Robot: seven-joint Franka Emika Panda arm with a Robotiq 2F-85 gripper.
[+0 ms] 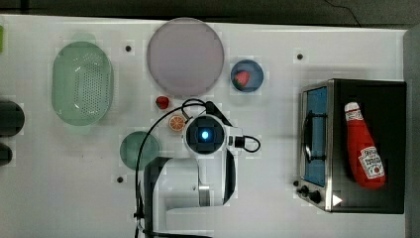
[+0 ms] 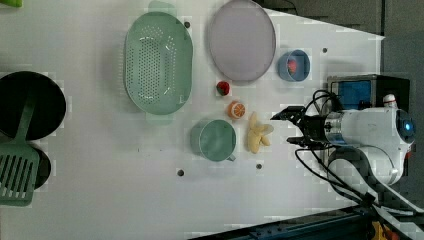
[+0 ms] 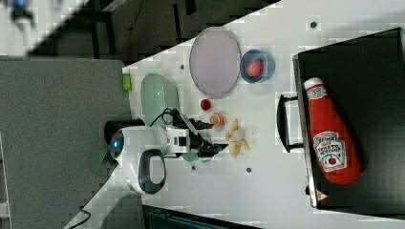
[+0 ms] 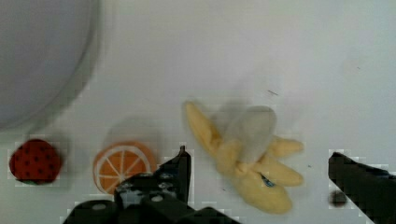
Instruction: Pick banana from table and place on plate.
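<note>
Top view: banana hidden beneath arm's wrist housing (image 1: 204, 134). Wrist view: plate (image 4: 37, 56) cut off at frame corner, rim blurred; gripper (image 4: 259, 175) fingers cropped by frame edge; small dark spot (image 4: 337, 198) on table (image 4: 261, 51), possibly screw hole.

Three high views over one table (image 1: 277, 208), wrist view close.

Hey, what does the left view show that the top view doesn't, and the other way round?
Left view: the peeled banana lying on the table beside a green cup, the open gripper off the table surface, and a green spatula. Top view: the ketchup bottle lying on the toaster oven. Both: the plate, colander, strawberry and orange slice.
</note>
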